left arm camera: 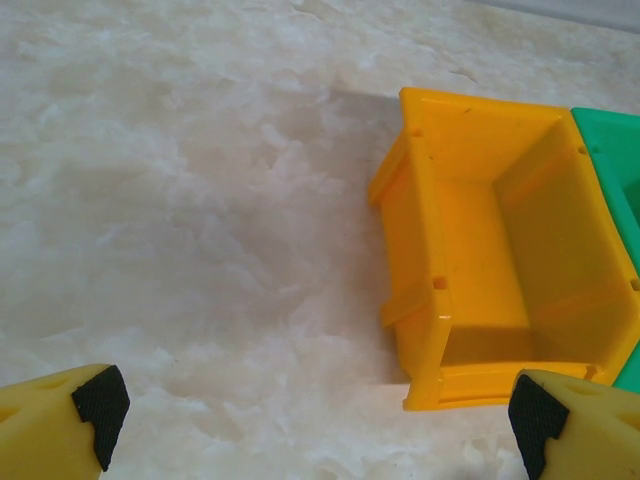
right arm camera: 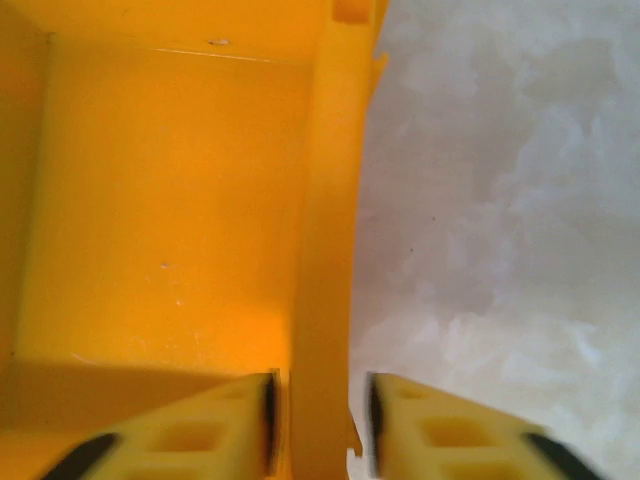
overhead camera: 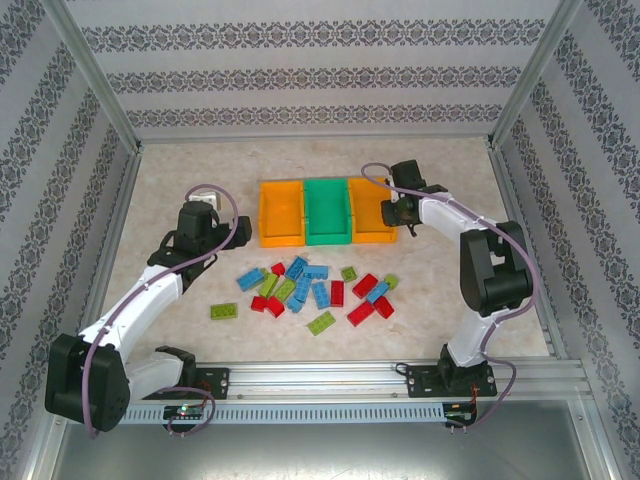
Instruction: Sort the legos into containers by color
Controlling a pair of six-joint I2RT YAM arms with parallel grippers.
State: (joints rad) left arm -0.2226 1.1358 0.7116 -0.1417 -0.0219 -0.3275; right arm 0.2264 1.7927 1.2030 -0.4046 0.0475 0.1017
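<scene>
Three containers stand in a row at the back: a left orange bin, a green bin and a right orange bin. The legos, in light blue, red and lime green, lie scattered on the table in front of them. My right gripper straddles the right orange bin's right wall; the jaws stand slightly open, with a small gap on the outer side. This bin's floor looks bare. My left gripper is wide open over bare table, left of the left orange bin.
A lime brick lies apart at the left of the pile, another at its front. The green bin's corner shows beside the left orange one. Patterned walls close in the table on three sides.
</scene>
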